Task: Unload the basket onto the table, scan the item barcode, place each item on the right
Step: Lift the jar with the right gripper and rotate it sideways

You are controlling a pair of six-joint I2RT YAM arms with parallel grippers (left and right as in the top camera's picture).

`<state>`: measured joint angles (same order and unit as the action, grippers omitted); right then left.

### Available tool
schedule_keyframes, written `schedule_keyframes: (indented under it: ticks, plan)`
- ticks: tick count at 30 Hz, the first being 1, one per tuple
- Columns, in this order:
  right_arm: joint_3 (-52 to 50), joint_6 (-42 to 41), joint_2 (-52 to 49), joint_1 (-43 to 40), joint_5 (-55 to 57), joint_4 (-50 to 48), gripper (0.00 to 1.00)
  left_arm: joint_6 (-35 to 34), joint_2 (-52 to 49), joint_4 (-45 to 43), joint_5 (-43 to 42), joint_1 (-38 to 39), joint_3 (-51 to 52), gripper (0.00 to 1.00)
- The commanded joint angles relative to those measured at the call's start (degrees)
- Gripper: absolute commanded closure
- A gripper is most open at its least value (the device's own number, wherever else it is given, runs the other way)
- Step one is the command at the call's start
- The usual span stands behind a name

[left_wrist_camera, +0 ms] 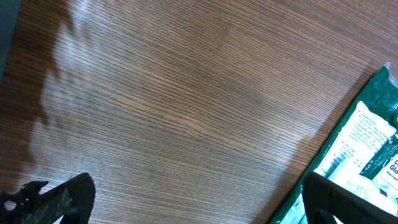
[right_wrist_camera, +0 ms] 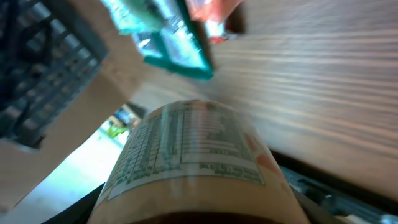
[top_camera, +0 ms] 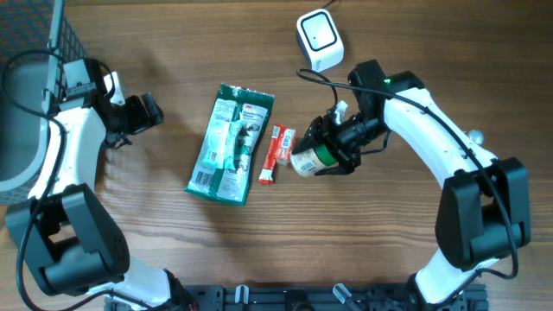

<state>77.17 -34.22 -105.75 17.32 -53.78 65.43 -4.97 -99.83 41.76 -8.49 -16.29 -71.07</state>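
while left end effector point(top_camera: 149, 112) gapes empty, right end effector point(top_camera: 327, 149) clasps the bottle point(top_camera: 304, 161).

White-shelled left arm point(top_camera: 67, 147) and right arm point(top_camera: 428, 131), black joints point(top_camera: 479, 207), cables point(top_camera: 453, 134), left end effector point(top_camera: 154, 111), right end effector point(top_camera: 318, 155).

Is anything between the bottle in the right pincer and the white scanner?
No object blocks it. Between the bottle in the right pincer and the scanner there is only the table top and a thin black cable. The green packet and the red stick lie off to the side, away from that line.
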Motion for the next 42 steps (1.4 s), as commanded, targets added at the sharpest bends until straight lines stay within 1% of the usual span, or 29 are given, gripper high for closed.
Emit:
schedule_keyframes:
  ticks: [1,4,33,37,41,42]
  plan:
    - [0.9,-2.1,1.3,0.2,-7.6,0.4,0.73,0.5,-0.5,0.0,-0.5,-0.5,0.6,0.00]
    - [0.9,-3.3,1.3,0.2,-7.6,0.4,0.73,0.5,-0.5,0.0,-0.5,-0.5,0.6,0.00]
    - [0.9,-3.3,1.3,0.2,-7.1,0.0,0.73,0.5,-0.5,0.0,-0.5,-0.5,0.6,0.00]
    - [0.9,-3.3,1.3,0.2,-4.4,0.0,0.73,0.5,-0.5,0.0,-0.5,-0.5,0.6,0.00]
    - [0.9,-3.3,1.3,0.2,2.5,0.0,0.73,0.5,-0.5,0.0,-0.5,-0.5,0.6,0.00]
    - [0.9,-3.3,1.3,0.2,5.7,-0.2,0.73,0.5,-0.5,0.0,-0.5,-0.5,0.6,0.00]
